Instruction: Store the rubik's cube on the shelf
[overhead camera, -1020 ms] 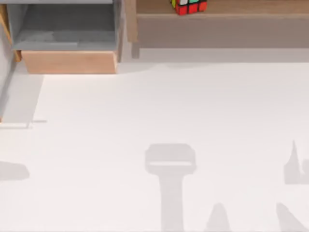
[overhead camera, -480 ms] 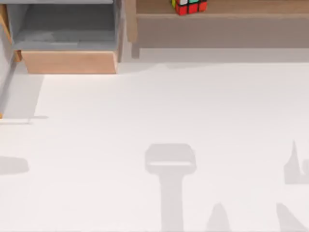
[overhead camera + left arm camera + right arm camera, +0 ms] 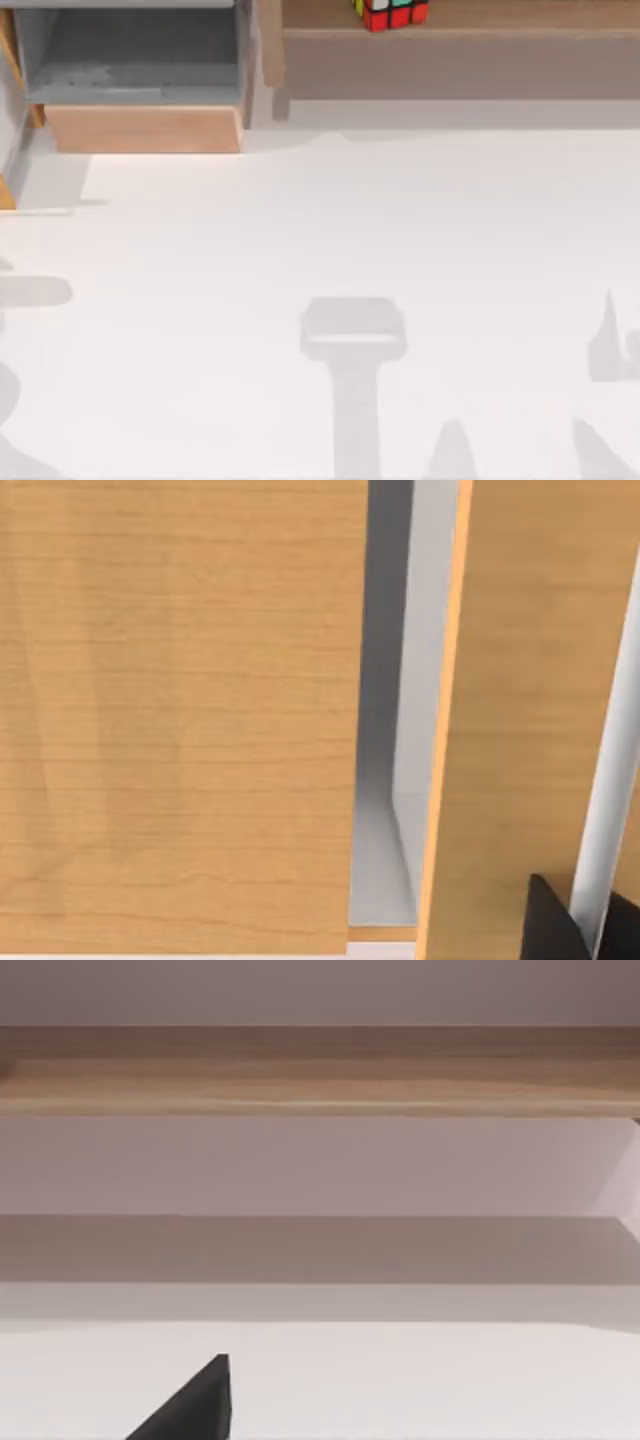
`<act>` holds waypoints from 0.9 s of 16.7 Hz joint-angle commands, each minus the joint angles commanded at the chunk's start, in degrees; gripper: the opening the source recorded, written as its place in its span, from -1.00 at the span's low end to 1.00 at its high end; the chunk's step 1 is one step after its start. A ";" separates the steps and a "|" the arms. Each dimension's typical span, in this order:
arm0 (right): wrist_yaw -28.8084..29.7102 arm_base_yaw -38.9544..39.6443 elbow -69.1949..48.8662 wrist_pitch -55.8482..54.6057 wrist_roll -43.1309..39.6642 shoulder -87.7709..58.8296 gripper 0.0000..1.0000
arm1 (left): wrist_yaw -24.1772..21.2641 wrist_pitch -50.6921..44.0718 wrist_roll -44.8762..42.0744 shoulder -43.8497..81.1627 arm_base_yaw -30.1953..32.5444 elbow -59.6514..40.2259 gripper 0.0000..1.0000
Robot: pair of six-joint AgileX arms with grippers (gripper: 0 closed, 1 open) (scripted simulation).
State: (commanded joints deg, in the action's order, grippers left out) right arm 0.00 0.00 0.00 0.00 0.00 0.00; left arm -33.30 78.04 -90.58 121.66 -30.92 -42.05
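So the rubik's cube (image 3: 391, 13) is sitting up on the shelf (image 3: 460, 62), near the shelf's left end and right at its front lip, just above the plain tan front board. Judging by that, the storing part looks basically done. Left of the shelf there's the grey-lined wooden box (image 3: 140, 128), with nothing in it that I can spot. The white table (image 3: 350, 230) below the shelf carries nothing but soft grey shadows.

Claws: honestly can't tell for the right one. The left wrist view gives wood panels up close with two dark fingertips at the corner, one on each side of a pale handle bar, and the right wrist view looks toward the shelf's underside with a single dark fingertip (image 3: 196, 1402) showing. One finger isn't enough to call that one wide or narrow, and only the left looks to be holding anything, the door handle.

If the cube ever needs a regrip: I'd guess it's light, rigid plastic with slick stickers, so pinch two opposite flat faces at mid-height, square-on, not across corners. It sits close to the lip, so a nudge could tip it off.
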 joint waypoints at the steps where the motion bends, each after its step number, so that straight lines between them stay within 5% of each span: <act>1: 0.00 0.00 0.00 0.00 0.00 0.00 1.00 | -0.11 -0.12 0.05 0.04 -0.36 0.30 -1.00; 15: 0.00 0.00 0.00 0.00 0.00 0.00 1.00 | 4.82 -7.83 0.33 6.19 4.59 -13.58 -1.00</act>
State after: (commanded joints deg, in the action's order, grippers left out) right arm 0.00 0.00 0.00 0.00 0.00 0.00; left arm -28.49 70.22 -90.25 127.85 -26.33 -55.63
